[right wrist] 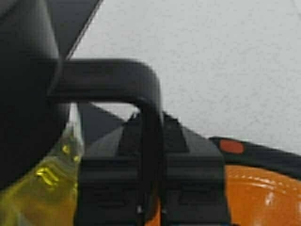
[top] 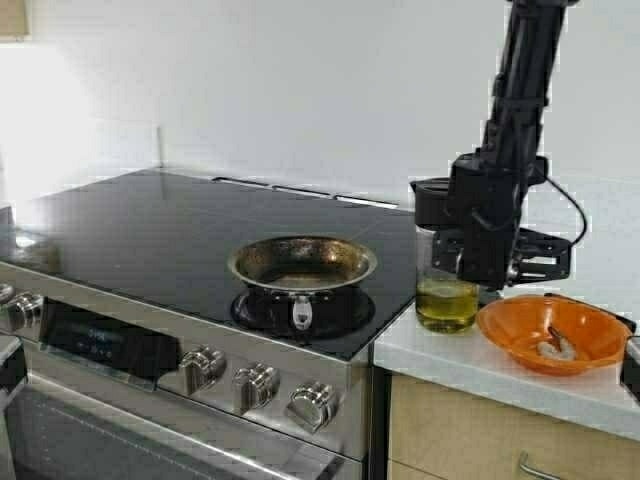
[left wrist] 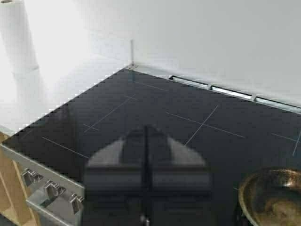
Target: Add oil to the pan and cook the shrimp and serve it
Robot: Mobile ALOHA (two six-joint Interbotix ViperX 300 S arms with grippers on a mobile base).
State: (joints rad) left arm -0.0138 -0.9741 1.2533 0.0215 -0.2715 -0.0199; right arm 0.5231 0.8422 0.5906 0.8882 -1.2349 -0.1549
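The steel pan [top: 302,262] sits on the front right burner of the black stove, its short handle toward me; its rim also shows in the left wrist view [left wrist: 275,197]. The glass jug [top: 440,255] with yellow-green oil [top: 446,305] stands on the counter beside the stove. My right gripper [top: 472,258] is closing on the jug's black handle [right wrist: 117,80], which runs between the fingers [right wrist: 188,160]. The shrimp [top: 556,347] lies in the orange bowl [top: 505,325] right of the jug. My left gripper [left wrist: 146,136] is shut and empty in front of the stove, higher than its top, out of the high view.
Stove knobs [top: 255,385] line the front panel below the pan. The white counter [top: 470,365] carries the jug and the bowl near its front edge. A paper towel roll [left wrist: 19,37] stands left of the stove. A white wall runs behind.
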